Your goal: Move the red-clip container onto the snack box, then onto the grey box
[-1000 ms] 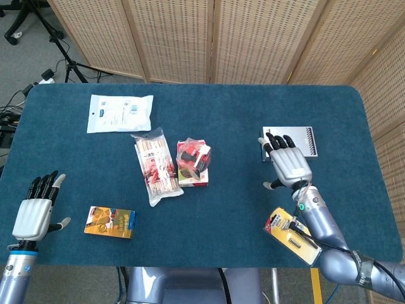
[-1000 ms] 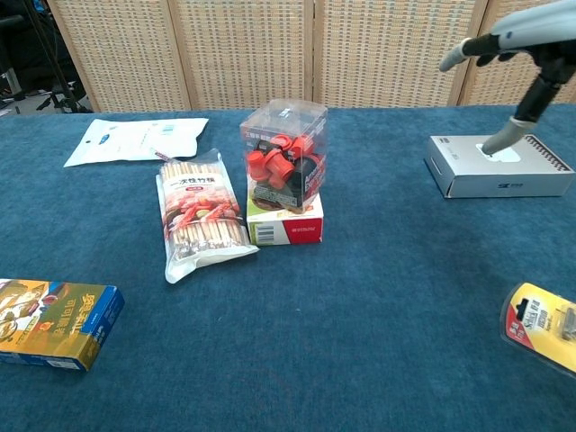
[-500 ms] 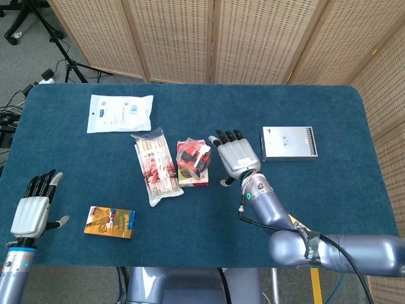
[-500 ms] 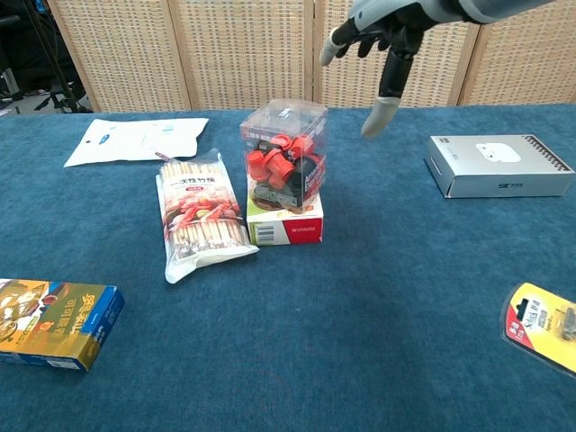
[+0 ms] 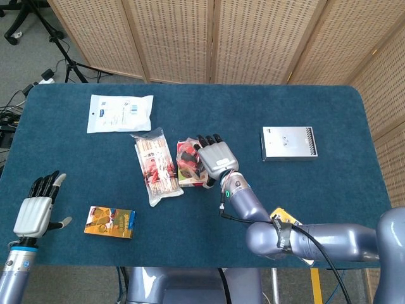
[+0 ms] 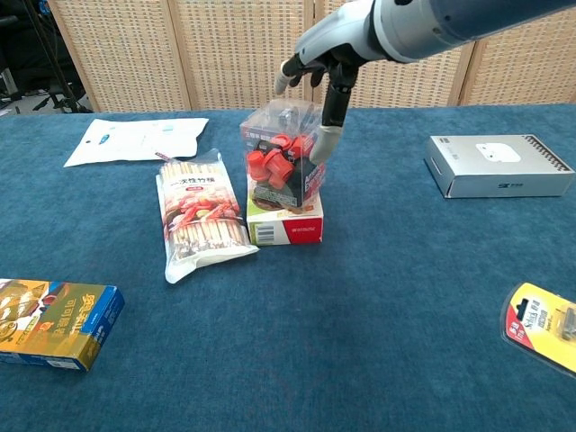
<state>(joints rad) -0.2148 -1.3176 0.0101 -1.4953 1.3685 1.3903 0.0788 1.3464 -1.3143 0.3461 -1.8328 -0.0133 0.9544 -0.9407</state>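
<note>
The clear container of red clips stands upright on the red and white snack box in the middle of the table. My right hand hovers over the container's top right, fingers apart, with its thumb hanging down against the container's right side. From the head view the right hand covers the right part of the container and snack box. The grey box lies at the right, apart from everything. My left hand is open at the near left edge, holding nothing.
A chopstick pack lies just left of the snack box. A white pouch sits far left, an orange box near left, and a yellow blister pack near right. Wicker screens stand behind the table.
My right hand has swept left from above the grey box to the container's top, its thumb now down beside the container. The left hand has barely moved.
</note>
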